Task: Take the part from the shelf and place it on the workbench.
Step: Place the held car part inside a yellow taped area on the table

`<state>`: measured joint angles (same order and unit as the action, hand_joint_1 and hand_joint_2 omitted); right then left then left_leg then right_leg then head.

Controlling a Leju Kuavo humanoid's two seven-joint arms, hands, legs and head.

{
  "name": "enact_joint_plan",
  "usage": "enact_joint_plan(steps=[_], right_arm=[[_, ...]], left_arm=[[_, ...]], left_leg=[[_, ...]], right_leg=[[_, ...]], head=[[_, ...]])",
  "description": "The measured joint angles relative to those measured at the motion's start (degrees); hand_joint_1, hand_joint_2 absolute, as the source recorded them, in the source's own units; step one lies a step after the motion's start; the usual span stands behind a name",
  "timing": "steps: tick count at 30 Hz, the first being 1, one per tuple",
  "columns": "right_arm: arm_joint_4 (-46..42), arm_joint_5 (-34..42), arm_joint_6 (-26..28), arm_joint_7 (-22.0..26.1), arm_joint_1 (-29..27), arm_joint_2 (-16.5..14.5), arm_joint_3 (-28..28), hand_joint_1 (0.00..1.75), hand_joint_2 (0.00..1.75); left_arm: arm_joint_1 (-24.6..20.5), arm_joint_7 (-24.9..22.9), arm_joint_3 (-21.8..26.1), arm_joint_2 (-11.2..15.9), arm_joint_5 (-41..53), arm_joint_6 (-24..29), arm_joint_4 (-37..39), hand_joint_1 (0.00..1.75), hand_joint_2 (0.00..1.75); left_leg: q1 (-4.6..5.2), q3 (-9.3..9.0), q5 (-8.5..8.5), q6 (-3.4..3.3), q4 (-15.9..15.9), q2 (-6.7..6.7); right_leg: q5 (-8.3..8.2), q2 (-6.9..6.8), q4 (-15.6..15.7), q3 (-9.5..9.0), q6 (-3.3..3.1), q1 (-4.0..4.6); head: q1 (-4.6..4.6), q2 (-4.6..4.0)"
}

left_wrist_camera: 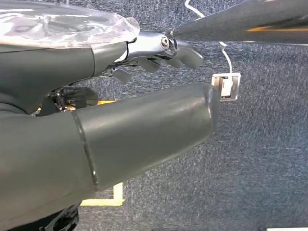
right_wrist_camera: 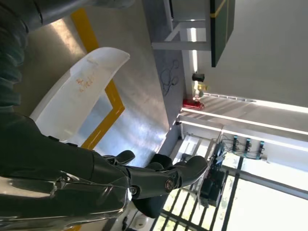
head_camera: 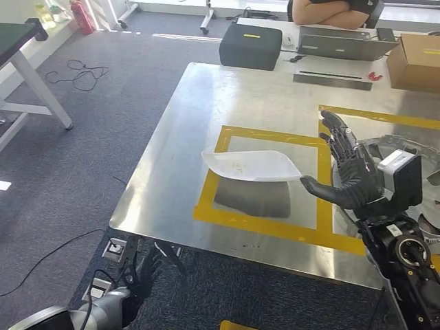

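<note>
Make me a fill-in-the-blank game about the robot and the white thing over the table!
1. The white part is over a square of ____ tape.
2. The right hand is ____, holding nothing.
3. The left hand hangs below the table, over the grey ____.
4. The part is over the table and the right hand is ____ it, not touching.

Missing words: yellow; open; carpet; beside

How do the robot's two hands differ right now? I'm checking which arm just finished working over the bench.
The right hand is raised over the metal workbench, beside the white part; the left hand hangs below the bench edge, over the carpet. The right hand's fingers are spread wide and upright; the left hand's are only loosely apart, pointing toward the floor. Both hold nothing, and the part is over the bench and the yellow tape.
</note>
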<state>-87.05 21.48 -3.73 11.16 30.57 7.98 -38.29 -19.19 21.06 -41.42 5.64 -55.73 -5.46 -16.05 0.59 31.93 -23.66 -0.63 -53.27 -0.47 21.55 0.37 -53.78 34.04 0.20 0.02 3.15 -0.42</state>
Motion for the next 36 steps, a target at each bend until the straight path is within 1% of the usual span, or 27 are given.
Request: enact_joint_plan(steps=[4, 8, 12, 16, 24, 29, 31, 32, 33, 34, 35, 36], right_arm=[[-3.81, 2.58, 0.65, -0.49, -3.57, 0.99, 0.03, 0.00, 0.00], [-6.98, 4.85, -1.41, 1.55, -8.48, 1.79, 0.02, 0.00, 0.00], [-8.87, 7.40, -4.27, 3.79, -11.89, 2.11, 0.06, 0.00, 0.00], [-9.85, 7.52, -5.88, 4.61, -13.90, 2.10, 0.07, 0.00, 0.00], [-11.69, 6.73, -6.24, 4.60, -15.74, 2.10, 0.48, 0.00, 0.00], [-12.29, 6.53, -6.24, 4.55, -16.48, 2.11, 0.67, 0.00, 0.00], [-12.48, 6.31, -6.13, 4.60, -16.79, 2.11, 0.79, 0.00, 0.00], [-12.51, 6.11, -5.99, 4.59, -16.85, 2.12, 0.94, 0.00, 0.00], [-12.50, 5.88, -5.80, 4.56, -16.90, 2.12, 1.15, 0.00, 0.00], [-12.47, 5.68, -5.62, 4.54, -16.90, 2.12, 1.39, 0.00, 0.00], [-12.42, 5.56, -5.48, 4.51, -16.93, 2.14, 1.63, 0.00, 0.00], [-12.34, 5.46, -5.37, 4.50, -17.00, 2.17, 1.82, 0.00, 0.00]], left_arm=[[0.00, -0.28, 0.00, 0.00, 0.15, -0.03, 0.01, 0.00, 0.00], [0.01, -0.28, 0.00, 0.02, 0.13, 0.10, 0.00, 0.00, 0.00], [-0.01, -0.28, 0.01, -0.03, 0.13, 0.39, -0.02, 0.00, 0.00], [-0.02, -0.28, 0.00, -0.07, 0.19, 0.00, 0.01, 0.00, 0.00], [-0.04, -0.70, 0.00, -0.09, 0.49, 0.09, 0.01, 0.00, 0.00], [-0.05, -0.74, 0.00, -0.09, 0.28, 0.03, 0.01, 0.00, 0.00], [-0.05, -0.74, 0.00, -0.09, 0.28, 0.08, 0.01, 0.00, 0.00], [-0.07, -0.75, 0.00, -0.14, 0.28, 0.11, 0.00, 0.00, 0.00], [-0.10, -0.77, 0.00, -0.20, 0.26, 0.14, -0.01, 0.00, 0.00], [-0.14, -0.79, 0.00, -0.26, 0.23, 0.16, -0.01, 0.00, 0.00], [-0.19, -0.80, 0.00, -0.31, 0.19, 0.18, -0.02, 0.00, 0.00], [-0.24, -0.81, 0.00, -0.33, 0.15, 0.19, -0.02, 0.00, 0.00]], left_leg=[[0.00, 0.00, -0.03, -0.03, 0.00, -0.01], [0.00, 0.01, -0.09, -0.03, 0.01, -0.02], [0.00, 0.00, -0.12, -0.04, 0.01, -0.01], [-0.01, 0.00, -0.12, -0.04, 0.01, -0.01], [0.02, 0.00, -0.14, -0.06, -0.03, -0.01], [0.33, 0.06, -0.42, -0.55, -0.30, 0.00], [0.42, 0.04, -0.21, -0.83, -0.26, 0.00], [0.19, -0.11, 0.11, -1.00, 0.09, 0.08], [-0.03, -0.29, 0.49, -1.15, 0.53, 0.16], [-0.29, -0.46, 0.81, -1.29, 0.97, 0.27], [-0.54, -0.58, 1.06, -1.36, 1.33, 0.39], [-0.53, -0.59, 1.15, -1.39, 1.41, 0.46]], right_leg=[[0.05, -0.02, 0.00, -0.02, -0.01, 0.00], [0.11, -0.03, 0.00, -0.03, 0.00, 0.00], [0.14, -0.02, 0.00, -0.03, 0.00, 0.00], [0.14, -0.02, 0.00, -0.04, 0.00, 0.00], [0.14, -0.04, 0.02, -0.07, 0.02, -0.03], [0.13, -0.07, 0.07, -0.16, 0.40, -0.16], [-0.08, -0.09, 0.14, -0.23, 0.67, -0.23], [-0.08, -0.10, 0.10, -0.19, 0.83, -0.24], [0.31, -0.09, -0.28, 0.03, 1.04, -0.20], [1.44, -0.08, -1.61, 0.59, 1.23, -0.15], [3.29, -0.08, -4.26, 1.63, 1.44, -0.17], [5.55, -0.08, -8.01, 3.01, 1.69, -0.28]], head=[[-0.01, 0.00], [0.00, 0.00], [-0.01, 0.00], [0.01, 0.00], [0.00, 0.00], [0.01, 0.00], [0.02, 0.00], [0.03, 0.00], [0.02, 0.00], [-0.10, 0.00], [-0.28, 0.00], [-0.45, 0.00]])
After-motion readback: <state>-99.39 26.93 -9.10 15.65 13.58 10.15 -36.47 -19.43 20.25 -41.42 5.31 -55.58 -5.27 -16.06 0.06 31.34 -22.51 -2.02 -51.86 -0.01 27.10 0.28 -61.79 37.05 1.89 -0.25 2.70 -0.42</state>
